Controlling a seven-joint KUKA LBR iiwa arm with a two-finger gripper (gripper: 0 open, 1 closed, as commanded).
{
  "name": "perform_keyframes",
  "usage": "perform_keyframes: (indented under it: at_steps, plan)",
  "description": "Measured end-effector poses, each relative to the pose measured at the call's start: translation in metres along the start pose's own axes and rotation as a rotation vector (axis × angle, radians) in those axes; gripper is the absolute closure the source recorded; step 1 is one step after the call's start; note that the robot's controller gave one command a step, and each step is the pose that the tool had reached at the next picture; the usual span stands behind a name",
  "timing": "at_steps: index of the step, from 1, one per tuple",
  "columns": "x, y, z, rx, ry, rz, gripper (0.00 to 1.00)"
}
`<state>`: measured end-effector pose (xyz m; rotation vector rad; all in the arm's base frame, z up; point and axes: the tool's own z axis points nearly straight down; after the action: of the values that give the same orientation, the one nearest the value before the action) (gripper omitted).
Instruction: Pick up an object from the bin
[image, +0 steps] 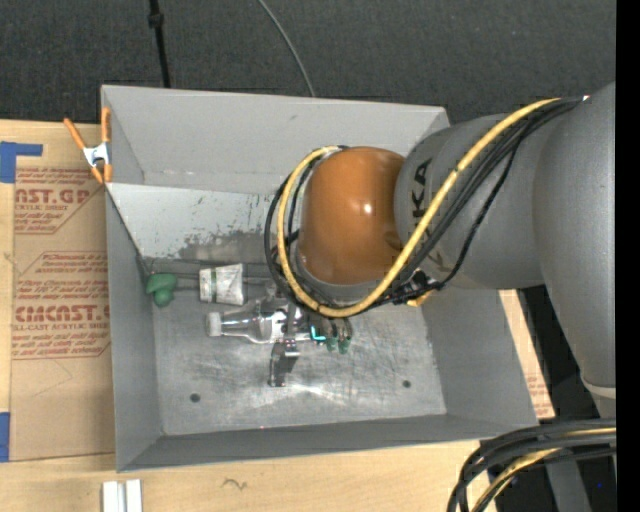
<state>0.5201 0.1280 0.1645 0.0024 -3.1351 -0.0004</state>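
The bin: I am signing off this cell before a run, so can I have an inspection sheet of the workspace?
Surface: grey metal bin floor, scuffed, bare at the front and right.
Job's things: green round-ended thing by the left wall; white small bottle lying beside it; clear shiny thing lying just in front of the bottle.
Clutter: nothing seen.
Grippers: gripper low over the bin's middle, right beside the clear shiny thing; whether it holds anything cannot be told.
Cables: yellow and black cables run along the arm and loop round its orange cover.
Surroundings: dark floor behind the bin, a thin cable across it.
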Motion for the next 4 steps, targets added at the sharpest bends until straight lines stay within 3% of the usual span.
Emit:
perform_keyframes:
  at_steps: [1, 2, 3, 4]
  plan:
    - [-0.002, -0.001, -0.003, -0.001, -0.007, 0.001, 0.0]
    - [-0.052, -0.044, 0.059, -0.012, -0.054, -0.052, 0.0]
    - [-0.037, -0.046, 0.065, -0.001, -0.01, -0.043, 0.0]
    - [-0.045, -0.067, 0.044, 0.0, -0.008, -0.033, 0.0]
